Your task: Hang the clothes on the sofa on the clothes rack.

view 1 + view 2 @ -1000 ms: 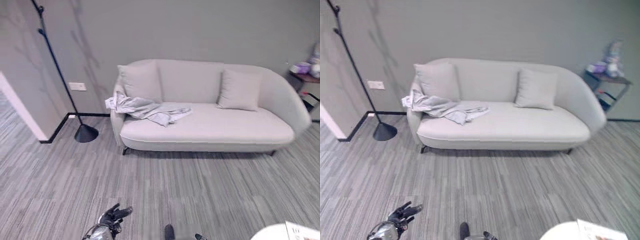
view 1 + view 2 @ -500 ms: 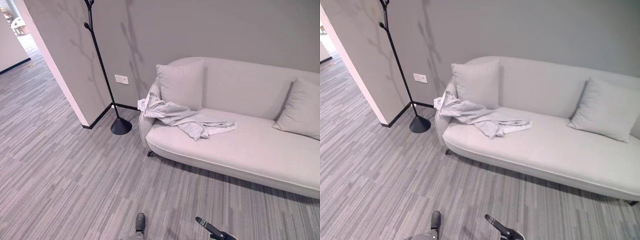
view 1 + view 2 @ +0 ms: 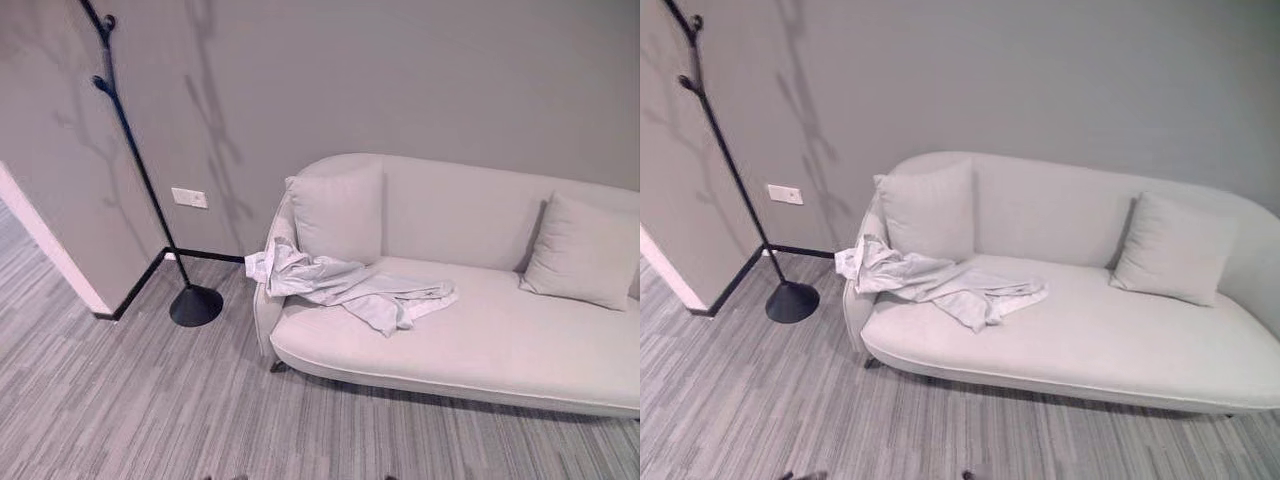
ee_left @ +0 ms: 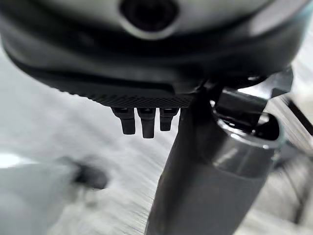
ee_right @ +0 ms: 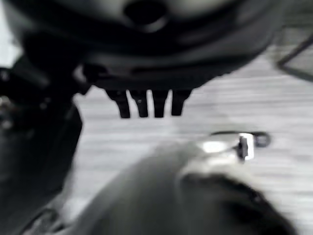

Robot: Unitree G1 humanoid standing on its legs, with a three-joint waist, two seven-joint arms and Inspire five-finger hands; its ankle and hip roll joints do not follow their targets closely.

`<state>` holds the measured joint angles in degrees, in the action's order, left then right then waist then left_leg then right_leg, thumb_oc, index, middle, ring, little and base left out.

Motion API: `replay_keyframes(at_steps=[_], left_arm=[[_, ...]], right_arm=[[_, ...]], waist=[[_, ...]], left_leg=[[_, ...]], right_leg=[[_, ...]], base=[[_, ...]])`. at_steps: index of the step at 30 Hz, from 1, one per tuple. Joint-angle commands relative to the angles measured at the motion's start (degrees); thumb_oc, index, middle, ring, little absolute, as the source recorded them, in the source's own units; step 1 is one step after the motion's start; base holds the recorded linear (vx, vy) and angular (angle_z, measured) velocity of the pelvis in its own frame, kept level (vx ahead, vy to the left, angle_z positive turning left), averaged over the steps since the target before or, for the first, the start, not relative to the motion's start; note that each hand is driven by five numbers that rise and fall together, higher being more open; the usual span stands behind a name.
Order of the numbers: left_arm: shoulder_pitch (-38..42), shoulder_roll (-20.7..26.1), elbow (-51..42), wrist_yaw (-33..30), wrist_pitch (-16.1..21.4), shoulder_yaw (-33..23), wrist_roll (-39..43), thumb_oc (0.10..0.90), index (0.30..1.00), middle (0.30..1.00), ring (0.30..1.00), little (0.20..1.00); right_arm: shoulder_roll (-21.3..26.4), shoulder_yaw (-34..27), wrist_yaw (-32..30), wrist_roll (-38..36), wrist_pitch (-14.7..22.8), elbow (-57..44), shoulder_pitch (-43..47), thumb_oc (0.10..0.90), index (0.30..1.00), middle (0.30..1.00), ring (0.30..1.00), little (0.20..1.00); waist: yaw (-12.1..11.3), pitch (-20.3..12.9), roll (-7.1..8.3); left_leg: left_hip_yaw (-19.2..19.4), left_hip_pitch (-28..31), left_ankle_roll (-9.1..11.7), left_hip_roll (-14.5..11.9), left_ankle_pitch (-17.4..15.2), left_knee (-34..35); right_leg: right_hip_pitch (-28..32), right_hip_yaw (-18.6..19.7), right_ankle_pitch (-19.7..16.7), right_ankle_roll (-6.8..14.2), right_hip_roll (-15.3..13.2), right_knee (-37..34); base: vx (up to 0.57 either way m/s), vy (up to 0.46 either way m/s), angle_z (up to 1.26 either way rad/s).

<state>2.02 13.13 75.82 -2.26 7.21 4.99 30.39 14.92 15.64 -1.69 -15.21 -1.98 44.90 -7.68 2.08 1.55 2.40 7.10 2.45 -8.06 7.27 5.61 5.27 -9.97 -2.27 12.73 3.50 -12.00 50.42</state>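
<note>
We are looking down at a pale grey sofa [image 3: 470, 330] standing against a grey wall. A crumpled light grey garment [image 3: 345, 288] lies on the left end of the sofa seat, part of it draped over the left armrest, just in front of the left cushion [image 3: 338, 212]. A second cushion [image 3: 580, 250] rests at the right end. To the left of the sofa, apart from it, a black clothes rack [image 3: 140, 180] rises on a thin pole from a round base on the striped grey floor [image 3: 120, 400], near the corner of the wall.

In the left wrist view, the left robot hand [image 4: 142, 120] shows short dark fingers hanging straight with nothing in them. In the right wrist view, the right robot hand [image 5: 146, 103] looks the same, fingers straight and empty.

We judge this to be the approach step: the garment is untouched and well away from both hands. The next move calls for stepping up to the sofa's left end and reaching down to take hold of the cloth.

There are no containers here.
</note>
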Motion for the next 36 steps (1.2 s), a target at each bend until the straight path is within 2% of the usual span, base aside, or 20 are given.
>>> replay_keyframes(at_steps=[1,2,3,4,5,6,8,9,10,12,13,14,16,19,20,22,25,29,33,36], left_arm=[[-0.3,0.9,-0.7,0.0,1.2,-5.2,-3.9,0.8,0.9,0.9,0.9,0.9],[-0.8,0.9,-1.1,0.3,1.2,-5.9,-4.0,0.8,0.9,0.9,0.9,0.9],[-1.0,0.2,-0.9,0.4,1.3,-7.0,-4.4,0.8,0.9,0.9,0.9,0.9],[-1.0,0.2,-0.9,0.4,1.3,-7.0,-4.4,0.8,0.9,0.9,0.9,0.9],[0.0,-0.7,-0.4,-0.1,1.6,-7.1,-5.4,0.8,0.9,0.9,0.9,0.9],[0.0,-0.7,-0.4,-0.2,1.6,-7.1,-5.4,0.8,0.9,0.9,0.9,0.9],[1.3,-2.4,0.1,-1.1,2.2,-6.6,-5.7,0.8,0.9,0.9,0.9,0.9],[1.6,-3.6,0.3,-1.6,2.8,-6.1,-5.4,0.8,0.9,0.9,0.9,0.9],[1.0,-4.3,-0.1,-1.2,3.0,-6.4,-4.8,0.8,0.9,0.9,0.9,0.9],[1.1,-7.8,-1.5,-1.8,3.9,-2.0,-2.0,0.8,0.9,0.9,0.9,0.9],[1.1,-7.8,-1.5,-1.8,3.9,-2.0,-2.0,0.8,0.9,0.9,0.9,0.9],[0.9,-8.6,-2.8,-2.4,4.4,0.0,-1.5,0.8,0.9,0.9,0.9,0.9],[-0.1,-8.9,-3.3,-1.9,4.4,0.1,-1.1,0.8,0.9,0.9,0.9,0.9],[-1.2,-8.8,-1.9,-2.5,4.8,-2.2,-0.3,0.8,0.9,0.9,0.9,0.9],[-1.7,-8.6,0.2,-2.7,4.7,-4.0,1.1,0.8,0.9,0.9,0.9,0.9],[-2.5,-7.4,2.2,-3.9,4.6,-5.9,-0.2,0.8,0.9,0.9,0.9,0.9],[-3.6,-5.1,2.1,-4.5,4.9,-7.0,-3.7,0.8,0.9,0.9,0.9,0.9],[-2.1,-4.4,-0.2,-4.2,5.0,-3.9,-4.6,0.8,0.9,0.9,0.9,0.9],[-0.9,-5.1,-0.9,-4.5,5.1,-2.4,-3.9,0.8,0.9,0.9,0.9,0.9],[-0.8,-6.6,0.5,-5.4,5.2,-3.0,-3.0,0.8,0.9,0.9,0.9,0.9]], right_arm=[[3.9,-4.0,-4.0,9.1,6.0,-9.3,3.9,0.8,0.9,0.9,0.9,0.9],[5.7,-5.4,-4.8,12.7,6.2,-15.1,2.1,0.8,0.9,0.9,0.9,0.9],[8.5,-7.3,-7.1,19.7,6.4,-21.5,0.2,0.8,0.9,0.9,0.9,0.9],[8.6,-7.3,-7.1,19.7,6.3,-21.6,0.2,0.8,0.9,0.9,0.9,0.9],[10.1,-8.3,-9.6,24.8,6.1,-25.9,0.2,0.8,0.9,0.9,0.9,0.9],[10.1,-8.3,-9.6,24.9,6.0,-26.0,0.1,0.8,0.9,0.9,0.9,0.9],[11.0,-8.9,-12.3,29.2,6.8,-30.1,-0.1,0.8,0.9,0.9,0.9,0.9],[11.4,-7.1,-13.2,31.7,8.1,-31.1,-0.9,0.8,0.9,0.9,0.9,0.9],[12.2,-6.3,-12.9,33.2,8.4,-31.8,-1.2,0.8,0.9,0.9,0.9,0.9],[15.8,-3.6,-15.3,36.3,9.7,-32.2,0.5,0.8,0.9,0.9,0.9,0.9],[15.8,-3.5,-15.4,36.3,9.8,-32.0,0.7,0.8,0.9,0.9,0.9,0.9],[17.5,-2.5,-17.1,38.6,9.5,-31.2,2.5,0.8,0.9,0.9,0.9,0.9],[18.2,-2.2,-17.7,39.3,9.4,-31.0,3.4,0.8,0.9,0.9,0.9,0.9],[19.9,-1.5,-20.7,43.7,8.7,-28.9,6.5,0.8,0.9,0.9,0.9,0.9],[19.8,-1.8,-22.5,44.4,7.9,-28.3,8.4,0.8,0.9,0.9,0.9,0.9],[18.1,-1.1,-23.7,45.0,7.8,-26.2,8.4,0.8,0.9,0.9,0.9,0.9],[16.6,3.0,-23.0,47.7,8.3,-23.4,10.9,0.8,0.9,0.9,0.9,0.9],[14.4,8.3,-21.3,46.8,8.5,-20.6,15.8,0.8,0.9,0.9,0.9,0.9],[12.6,12.9,-19.2,47.9,8.6,-24.4,18.3,0.8,0.9,0.9,0.9,0.9],[12.9,15.8,-19.7,52.5,9.7,-33.7,15.6,0.8,0.9,0.9,0.9,0.9]], waist=[[-0.7,2.9,-1.12],[-0.1,3.4,-1.46],[0.5,4.4,-1.47],[0.5,4.3,-1.57],[0.8,4.6,-0.74],[0.8,4.7,-0.91],[1.6,4.9,-0.07],[1.6,4.4,0.76],[1.4,3.6,1.08],[0.1,5.5,2.04],[0.5,5.3,1.85],[0.2,5.9,2.22],[-0.3,5.0,2.36],[-2.2,4.8,1.9],[-3.1,4.7,1.43],[-3.3,2.0,0.34],[-4.3,0.4,-0.2],[-4.6,1.1,-0.66],[-4.7,2.2,-1.12],[-4.1,4.1,-1.26]], left_leg=[[-0.8,-0.7,3.5,-5.7,-5.0,-0.3],[-0.8,0.2,3.7,-5.8,-5.6,-0.3],[-1.5,2.4,4.3,-5.5,-7.1,-0.3],[-1.5,2.4,4.3,-5.6,-7.0,-0.3],[-2.5,4.1,4.8,-5.2,-8.5,-0.3],[-2.5,4.3,4.8,-5.4,-8.6,-0.3],[-3.5,5.9,5.1,-5.6,-10.0,-0.3],[-6.0,7.8,5.0,-5.7,-11.3,-0.3],[-6.5,8.2,5.0,-6.1,-12.8,-2.1],[-8.7,-1.8,5.7,-3.8,-11.3,-23.8],[-9.1,-2.9,5.8,-3.8,-11.8,-25.2],[-7.6,-8.0,5.6,-3.0,-12.5,-27.8],[-5.7,-9.1,4.9,-2.3,-13.4,-22.0],[-6.9,-11.1,6.4,-3.0,-5.7,-11.0],[-5.7,-9.8,6.7,-4.5,-4.6,-5.4],[-6.9,-5.5,6.3,-3.9,-2.8,-0.3],[-6.4,-2.2,5.6,-2.8,-4.7,-0.3],[-6.0,-2.2,5.1,-2.5,-5.7,-0.3],[-5.8,-3.2,4.8,-2.3,-6.0,-0.3],[-5.5,-4.1,4.8,-2.6,-6.1,-0.3]], right_leg=[[3.6,1.4,-14.5,0.7,6.3,-21.6],[2.8,1.1,-12.6,0.8,7.9,-24.2],[1.5,0.4,-11.4,1.1,10.9,-33.8],[1.7,0.4,-11.7,1.1,11.0,-34.1],[0.6,1.3,-13.2,2.0,12.5,-44.1],[1.2,1.2,-13.6,2.0,12.6,-44.9],[0.6,5.2,-15.6,2.7,13.7,-49.1],[2.5,8.9,-15.5,1.2,15.1,-49.6],[3.5,9.4,-15.4,0.8,15.6,-49.5],[8.0,8.1,-14.4,-1.5,15.0,-50.0],[7.7,7.7,-14.4,-1.5,15.0,-50.1],[9.4,5.6,-13.5,-2.1,13.9,-51.4],[10.9,4.5,-13.0,-1.7,13.1,-52.6],[13.7,3.5,-12.5,-1.9,13.0,-55.2],[14.8,3.2,-11.6,-1.8,13.0,-55.4],[15.8,2.7,-10.7,-1.4,13.0,-55.1],[16.8,3.5,-9.9,-0.7,11.6,-53.5],[16.5,3.3,-10.2,0.0,10.8,-54.2],[15.1,3.1,-10.5,0.3,10.5,-54.4],[13.4,3.3,-10.3,0.5,10.8,-53.6]], base=[[0.23,0.085,-0.27],[0.38,0.015,-0.09],[0.29,-0.014,-0.06],[0.43,-0.073,-0.14],[0.22,-0.046,0.2],[0.35,-0.08,0.27],[0.34,-0.115,0.28],[0.48,-0.187,0.18],[0.63,-0.242,0.34],[0.37,-0.168,0.67],[0.13,-0.073,0.92],[0.14,-0.007,0.8],[0.25,0.039,0.63],[0.22,0.087,-0.01],[0.25,0.123,-0.33],[0.43,0.196,-0.44],[0.48,0.229,-0.28],[0.2,0.102,0.1],[0.04,0.031,-0.25],[-0.04,-0.029,-0.13]])
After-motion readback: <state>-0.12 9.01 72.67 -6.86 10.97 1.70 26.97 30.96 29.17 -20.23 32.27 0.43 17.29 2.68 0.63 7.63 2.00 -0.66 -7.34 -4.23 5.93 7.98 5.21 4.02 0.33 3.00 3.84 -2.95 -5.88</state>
